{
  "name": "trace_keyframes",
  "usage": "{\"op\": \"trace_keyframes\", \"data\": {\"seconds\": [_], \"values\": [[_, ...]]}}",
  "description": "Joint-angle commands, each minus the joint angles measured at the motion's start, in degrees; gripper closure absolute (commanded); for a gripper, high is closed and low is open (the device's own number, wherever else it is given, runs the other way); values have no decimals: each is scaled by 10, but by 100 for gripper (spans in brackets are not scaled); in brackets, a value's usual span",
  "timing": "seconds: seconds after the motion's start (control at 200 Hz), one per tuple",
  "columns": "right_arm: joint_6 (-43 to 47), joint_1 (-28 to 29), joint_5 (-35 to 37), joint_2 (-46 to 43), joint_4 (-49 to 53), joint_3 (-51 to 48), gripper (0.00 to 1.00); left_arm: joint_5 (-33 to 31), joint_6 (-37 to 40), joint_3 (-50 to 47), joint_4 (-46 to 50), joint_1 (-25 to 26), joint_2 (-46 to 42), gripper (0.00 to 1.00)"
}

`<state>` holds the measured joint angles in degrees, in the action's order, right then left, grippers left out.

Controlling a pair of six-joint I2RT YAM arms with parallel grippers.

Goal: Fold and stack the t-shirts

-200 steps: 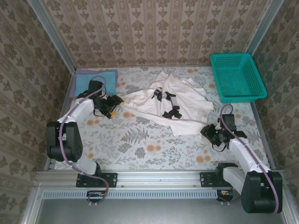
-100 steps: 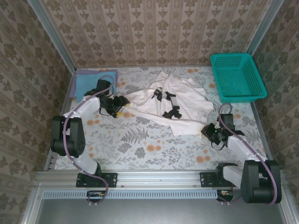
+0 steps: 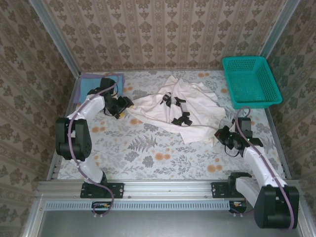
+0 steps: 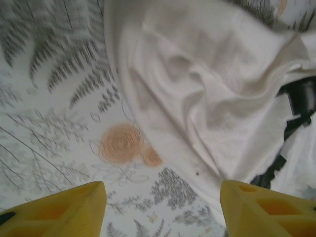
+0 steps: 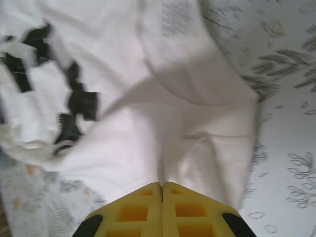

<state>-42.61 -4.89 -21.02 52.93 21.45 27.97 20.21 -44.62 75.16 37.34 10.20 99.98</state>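
A: Right tool (image 5: 162, 186) status?
B: Clenched on near-right corner of crumpled off-white cotton t-shirt (image 3: 190, 106), mid floral surface (image 3: 148, 148).
A: Left tool (image 4: 162, 190)?
B: Released, above surface beside shirt's left edge. Light blue cotton t-shirt (image 3: 88, 85) flat, far-left corner.

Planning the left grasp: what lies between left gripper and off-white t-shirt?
Just bare floral table cover between left gripper and off-white t-shirt, per the left wrist view.
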Motion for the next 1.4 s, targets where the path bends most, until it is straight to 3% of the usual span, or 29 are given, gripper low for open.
{"op": "trace_keyframes", "data": {"seconds": [0.0, 0.345, 0.5, 0.655, 0.87, 0.985, 1.07, 1.21, 1.315, 1.395], "values": [[-25, -1, -31, -34, 79, 46, 100, -65, 49, 32, 44, -3, 35, 39], [-23, 0, -57, -30, 164, 113, 100, -76, 119, 163, 70, -7, 183, 47], [-13, 0, -59, -25, 190, 134, 100, -79, 131, 225, 86, -2, 240, 62], [-2, 0, -61, -13, 205, 161, 100, -96, 134, 272, 131, 13, 256, 91], [10, 0, -71, 15, 213, 200, 100, -124, 113, 240, 237, 51, 161, 99], [19, -1, -72, 31, 214, 211, 100, -128, 102, 194, 284, 72, 85, 95], [29, -1, -61, 36, 215, 213, 100, -119, 88, 161, 307, 83, 42, 63], [40, -2, -46, 51, 218, 208, 100, -135, 72, 108, 302, 70, -4, 36], [48, -2, -52, 62, 217, 211, 100, -142, 71, 80, 280, 30, -19, 34], [53, -2, -55, 69, 216, 215, 100, -115, 73, 61, 253, -7, -16, 37]]}}
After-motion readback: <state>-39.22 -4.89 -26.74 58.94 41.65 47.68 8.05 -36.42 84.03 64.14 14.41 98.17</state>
